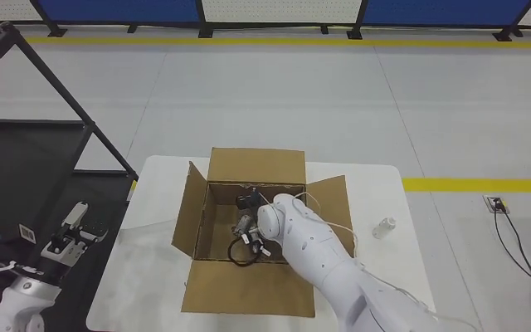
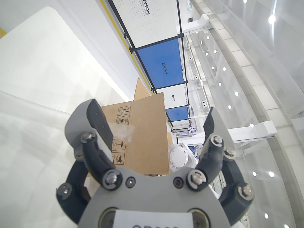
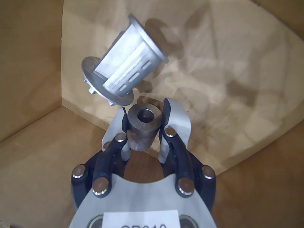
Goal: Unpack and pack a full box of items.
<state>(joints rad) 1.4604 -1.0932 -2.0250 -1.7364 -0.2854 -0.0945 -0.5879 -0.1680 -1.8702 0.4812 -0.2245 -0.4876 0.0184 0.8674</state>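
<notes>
Right wrist view, inside the cardboard box (image 3: 225, 55): right pincer (image 3: 145, 110) clamps a bored, dull metal sleeve (image 3: 142, 124) beside a flanged, slotted silvery cylinder (image 3: 123, 67). Left pincer (image 2: 153, 107) gapes wide.

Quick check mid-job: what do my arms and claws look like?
The left claw and right claw match: pale grey fingers, black pads, black linkages, silver bolts, grey base plate, white printed label. The right arm is glossy white with rounded segments; a thin pale cable runs alongside it.

Handling pictograms (image 2: 123, 113) are printed on the cardboard box (image 2: 144, 131). Logo lettering is borne by a white panel (image 2: 144, 3) and a blue panel (image 2: 164, 68). A cropped, illegible label (image 2: 153, 220) is stuck on each wrist plate (image 2: 152, 191).
</notes>
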